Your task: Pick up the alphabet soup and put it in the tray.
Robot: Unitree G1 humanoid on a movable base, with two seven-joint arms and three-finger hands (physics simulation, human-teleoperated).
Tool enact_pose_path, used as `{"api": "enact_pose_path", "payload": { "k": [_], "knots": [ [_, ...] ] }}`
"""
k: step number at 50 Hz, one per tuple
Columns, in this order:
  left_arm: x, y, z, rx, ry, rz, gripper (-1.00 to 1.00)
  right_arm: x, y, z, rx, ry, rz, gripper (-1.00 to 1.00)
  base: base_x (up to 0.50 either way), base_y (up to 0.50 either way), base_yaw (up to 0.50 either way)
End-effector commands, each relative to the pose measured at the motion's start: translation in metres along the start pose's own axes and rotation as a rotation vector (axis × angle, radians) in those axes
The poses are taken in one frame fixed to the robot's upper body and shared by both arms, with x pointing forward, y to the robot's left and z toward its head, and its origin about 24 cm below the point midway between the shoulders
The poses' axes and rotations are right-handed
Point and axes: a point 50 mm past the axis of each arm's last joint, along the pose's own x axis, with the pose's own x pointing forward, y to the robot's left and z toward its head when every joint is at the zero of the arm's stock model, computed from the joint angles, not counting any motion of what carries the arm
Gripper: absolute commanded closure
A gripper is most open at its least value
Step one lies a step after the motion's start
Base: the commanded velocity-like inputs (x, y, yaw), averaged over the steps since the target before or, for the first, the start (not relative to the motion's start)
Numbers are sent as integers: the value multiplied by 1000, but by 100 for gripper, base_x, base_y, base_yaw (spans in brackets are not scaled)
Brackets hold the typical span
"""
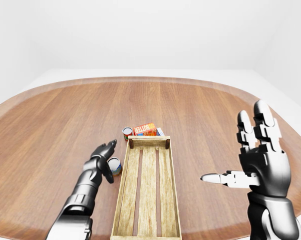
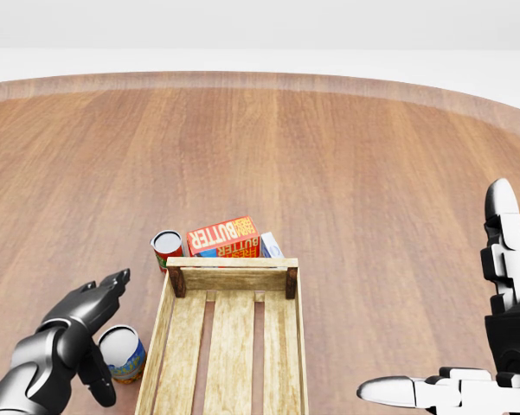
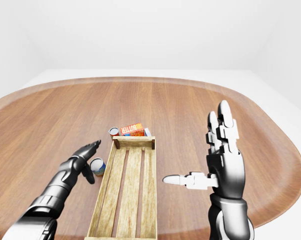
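The left hand (image 2: 85, 333) is open, fingers spread beside the near can (image 2: 121, 352), probably lining up a grab. The right hand (image 1: 260, 155) is open too, held up well apart from everything. The tray (image 2: 180, 346) is empty. Beyond it stand a red can (image 2: 166, 248) and a butter box (image 2: 224, 237). Only the eye views show the whole right hand.

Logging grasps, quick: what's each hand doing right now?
Left hand: open, beside the can, holding nothing.
Right hand: open, fingers spread, empty.
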Motion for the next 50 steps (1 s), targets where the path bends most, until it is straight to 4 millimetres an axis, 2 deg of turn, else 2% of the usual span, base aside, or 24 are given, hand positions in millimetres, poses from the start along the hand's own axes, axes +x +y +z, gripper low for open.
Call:
{"api": "enact_pose_path", "payload": {
  "k": [1, 30, 34, 50],
  "knots": [
    [4, -6, -1, 24, 19, 2, -100, 0, 0, 0, 1, -1, 0, -100, 0, 0, 0],
    [5, -7, -5, 20, 23, 10, -100, 5, 2, -1, -15, -8, -9, -100, 0, 0, 0],
    [7, -1, -3, 1, 24, 33, -100, 5, 2, 0, -13, -11, -9, -100, 0, 0, 0],
    [11, -18, -6, -15, 51, 0, -100, 4, 2, 0, -6, -13, -5, -100, 0, 0, 0]
  ]
}}
